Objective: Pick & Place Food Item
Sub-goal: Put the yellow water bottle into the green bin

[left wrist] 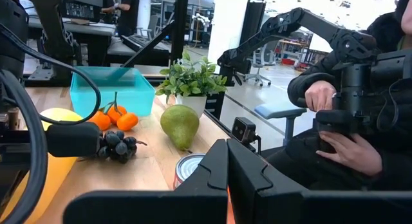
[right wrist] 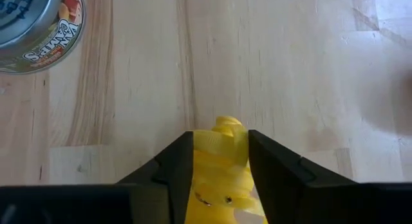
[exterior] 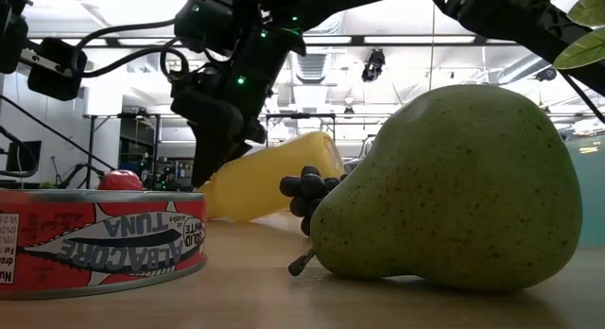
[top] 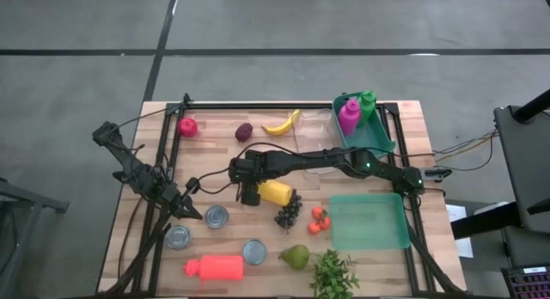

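On the left side of the wooden tabletop [top: 266, 256] the left tool [top: 191, 210] is held raised with its two fingers closed on nothing, as the left wrist view shows them pressed together [left wrist: 226, 179]. Just beside it lie three tins: one [top: 216, 216] near the fingertips, a second [top: 178, 237] toward the front left, and a third [top: 254, 251] further right, with an orange-red bottle [top: 215, 266] lying on its side along the front edge. At the far edge sit a red fruit [top: 187, 126], a dark plum-like fruit [top: 244, 131] and a banana [top: 282, 123]. In the middle, the right arm reaches across from the right, and the right tool [top: 250, 194] straddles the narrow end of a yellow bottle [top: 277, 192] lying on the tabletop; in the right wrist view the dark fingers [right wrist: 172, 166] sit against both sides of the yellow neck [right wrist: 222, 159], closing on it. Touching the bottle's other end is a bunch of dark grapes [top: 288, 210], then small tangerines to the right. A green pear [top: 295, 256] and a leafy plant [top: 333, 275] stand near the front edge. Further right lies a teal tray [top: 371, 222], and at the far right corner a teal bin [top: 371, 140] holds a magenta bottle [top: 349, 116] and a green bottle [top: 368, 106]. In the left wrist view a person's hands [left wrist: 335, 130] show beyond the tabletop.
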Controlling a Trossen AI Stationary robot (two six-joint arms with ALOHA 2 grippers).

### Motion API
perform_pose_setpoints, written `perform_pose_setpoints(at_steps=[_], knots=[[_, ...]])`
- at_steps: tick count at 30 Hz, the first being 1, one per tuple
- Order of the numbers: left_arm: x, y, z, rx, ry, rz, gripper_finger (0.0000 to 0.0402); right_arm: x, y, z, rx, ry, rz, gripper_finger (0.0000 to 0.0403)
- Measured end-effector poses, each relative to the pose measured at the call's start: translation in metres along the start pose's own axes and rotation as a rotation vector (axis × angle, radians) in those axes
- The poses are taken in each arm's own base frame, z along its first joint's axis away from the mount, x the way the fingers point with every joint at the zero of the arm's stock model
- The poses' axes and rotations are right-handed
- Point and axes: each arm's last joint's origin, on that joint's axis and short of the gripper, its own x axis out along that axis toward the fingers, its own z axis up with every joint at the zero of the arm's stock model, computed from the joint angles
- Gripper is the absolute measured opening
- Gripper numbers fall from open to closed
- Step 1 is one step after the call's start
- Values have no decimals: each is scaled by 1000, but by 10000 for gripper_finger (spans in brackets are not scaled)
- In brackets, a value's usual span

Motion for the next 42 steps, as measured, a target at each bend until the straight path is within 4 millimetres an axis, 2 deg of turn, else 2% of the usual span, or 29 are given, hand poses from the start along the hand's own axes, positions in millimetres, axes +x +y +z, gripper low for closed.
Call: perform_pose_setpoints(at_steps=[8,18,23,42], knots=[[0,0,0,0,0,0,0,-2,0,-7,-7,77,-2,98],[0,0,0,0,0,0,0,-4,13,-24,15,234,-6,48],[0,0,0,0,0,0,0,-7,20,-26,7,258,-5,37],[0,0,0,0,0,0,0,-34,30,-4,-13,130,18,36]])
